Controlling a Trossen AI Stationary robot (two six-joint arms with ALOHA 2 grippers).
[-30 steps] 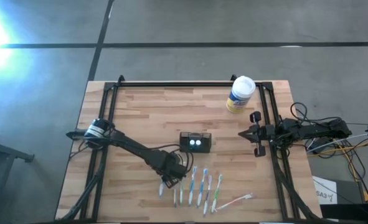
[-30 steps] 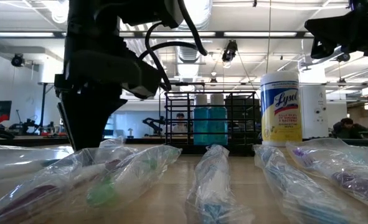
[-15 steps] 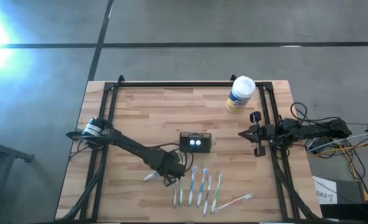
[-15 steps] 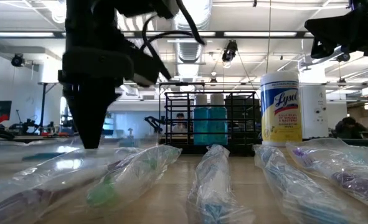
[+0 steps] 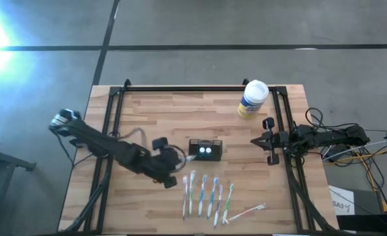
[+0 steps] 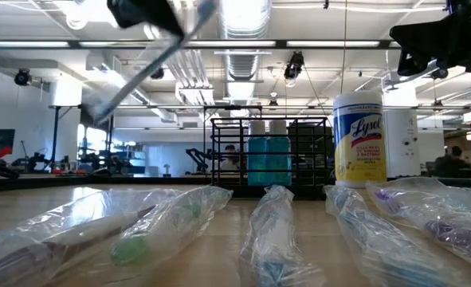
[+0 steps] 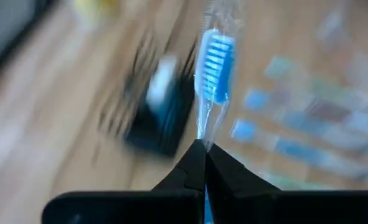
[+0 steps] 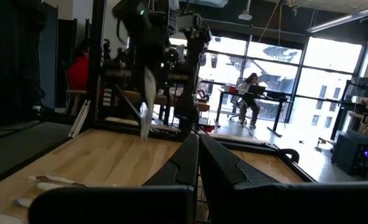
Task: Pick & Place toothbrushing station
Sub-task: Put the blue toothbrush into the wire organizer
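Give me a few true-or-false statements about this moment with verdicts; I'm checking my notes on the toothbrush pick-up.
1. The left gripper is shut on a wrapped blue toothbrush. True.
2. The toothbrushing station stands at the table's far right corner. False: it sits near the middle of the table; the white canister stands at that corner.
3. Several wrapped toothbrushes lie in a row on the table in front of the station. True.
4. The right gripper is holding the canister. False: it is shut on nothing, at the table's right edge, apart from the canister.
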